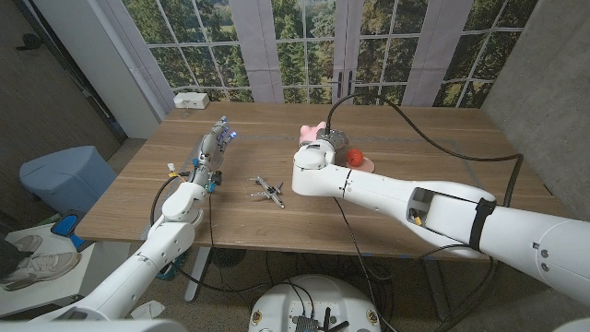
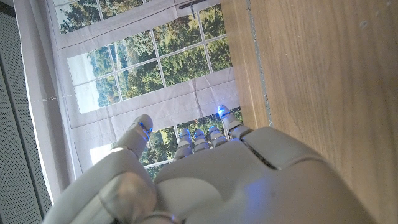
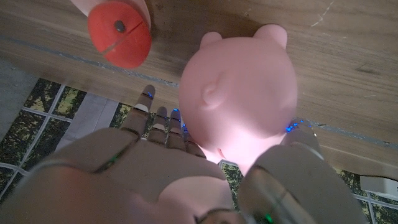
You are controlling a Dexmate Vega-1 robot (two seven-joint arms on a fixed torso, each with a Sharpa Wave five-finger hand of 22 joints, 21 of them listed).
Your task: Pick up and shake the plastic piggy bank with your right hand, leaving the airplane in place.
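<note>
Airplane: small, grey, on the wooden table between the arms, nearest the front edge; left hand: fingers extended and apart, holding nothing; right hand: open beside the pink piggy bank, farther back; red-ended object just beside it.

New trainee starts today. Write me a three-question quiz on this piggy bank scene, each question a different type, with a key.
1. True or false: the right hand is open beside the pink piggy bank.
2. What lies on the table between the two arms? A) a spoon B) a small airplane C) a cup
3. Fill in: the left hand holds ____.

Key: 1 true; 2 B; 3 nothing, its fingers are extended and apart.
</note>
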